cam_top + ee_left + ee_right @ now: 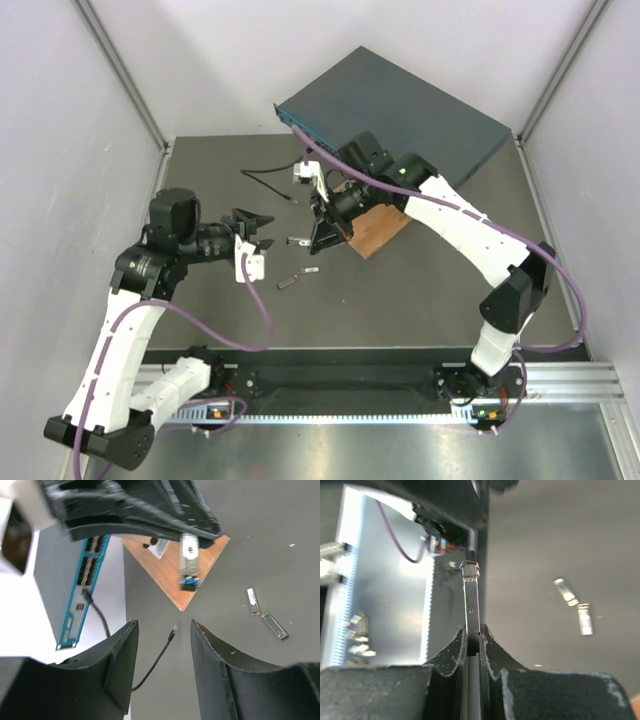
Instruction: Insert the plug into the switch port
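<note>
- The left hand has its fingers apart and grips nothing. In the left wrist view the plug lies on the surface in the gap, nearer the right-of-frame finger.
- Closing off centre would likely pinch the black cable instead, or flick the tiny plug aside.
- The cable passes behind the left-of-frame finger, and its far end appears to reach the teal face. A hard lift could pull it taut and twist the plug.
- The right hand is clamped on a thin metal module. It hangs at the top of the frame over the wooden board, so a direct path to the network switch risks a collision.
- Each switch port, at centre left, is small, and a tilted plug would probably catch on its edge.
- The loose grey pieces lie close together at right.
- A pale patch sits low on the teal face, but no writing or brand can be read.
</note>
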`<state>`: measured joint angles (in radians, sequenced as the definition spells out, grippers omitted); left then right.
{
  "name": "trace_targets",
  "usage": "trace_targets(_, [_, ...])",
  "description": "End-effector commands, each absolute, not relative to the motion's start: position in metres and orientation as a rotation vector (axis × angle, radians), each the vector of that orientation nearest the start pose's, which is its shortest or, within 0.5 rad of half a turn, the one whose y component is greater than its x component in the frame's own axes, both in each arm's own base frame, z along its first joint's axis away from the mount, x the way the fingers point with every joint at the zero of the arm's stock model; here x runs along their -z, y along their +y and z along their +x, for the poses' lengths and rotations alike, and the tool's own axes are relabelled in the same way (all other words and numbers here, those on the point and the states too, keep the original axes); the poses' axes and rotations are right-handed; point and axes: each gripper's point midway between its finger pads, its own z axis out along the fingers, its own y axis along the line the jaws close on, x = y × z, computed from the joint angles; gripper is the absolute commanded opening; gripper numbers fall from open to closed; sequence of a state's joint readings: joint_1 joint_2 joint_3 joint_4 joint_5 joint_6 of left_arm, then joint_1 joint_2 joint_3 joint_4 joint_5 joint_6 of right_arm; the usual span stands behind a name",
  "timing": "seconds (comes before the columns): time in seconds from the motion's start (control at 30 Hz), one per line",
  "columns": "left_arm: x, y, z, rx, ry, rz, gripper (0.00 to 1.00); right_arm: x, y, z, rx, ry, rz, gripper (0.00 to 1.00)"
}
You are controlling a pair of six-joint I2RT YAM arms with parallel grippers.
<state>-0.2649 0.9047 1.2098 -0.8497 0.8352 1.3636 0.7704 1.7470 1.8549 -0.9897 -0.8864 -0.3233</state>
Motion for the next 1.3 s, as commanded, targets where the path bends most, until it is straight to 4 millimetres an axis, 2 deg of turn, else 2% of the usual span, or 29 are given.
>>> trace_targets(0.0, [-0.337, -0.175, 0.212, 0.119, 0.82, 1.768, 0.51, -0.313, 0.369, 0.191, -1.437, 1.825, -1.463, 0.0])
trace_targets(0.13, [-0.328, -0.181, 0.214, 0.117, 0.831, 1.805, 0.5, -0.314, 0.373, 0.188, -1.503, 1.842, -1.431, 0.0])
trace_targets(0.4, [-0.333, -0.195, 0.219, 0.139, 0.855, 1.775, 0.51, -0.31, 0.378, 0.19, -1.546, 1.881, -1.399, 0.0])
trace_targets(0.7, [-0.333, -0.204, 0.221, 0.139, 0.842, 1.779, 0.44, -0.302, 0.378, 0.192, -1.559, 1.927, -1.376, 0.0])
trace_targets(0.97, [-0.332, -0.208, 0.22, 0.141, 0.838, 1.784, 0.36, -0.301, 0.377, 0.197, -1.568, 1.949, -1.348, 0.0])
trace_targets(1.2, [-0.333, -0.213, 0.216, 0.178, 0.832, 1.782, 0.25, -0.301, 0.377, 0.201, -1.578, 1.958, -1.331, 0.0])
trace_targets(1.23, [-0.332, -0.214, 0.216, 0.18, 0.833, 1.784, 0.18, -0.302, 0.377, 0.201, -1.576, 1.954, -1.331, 0.0])
trace_targets(1.27, [-0.331, -0.214, 0.215, 0.187, 0.838, 1.783, 0.15, -0.303, 0.378, 0.201, -1.586, 1.946, -1.331, 0.0])
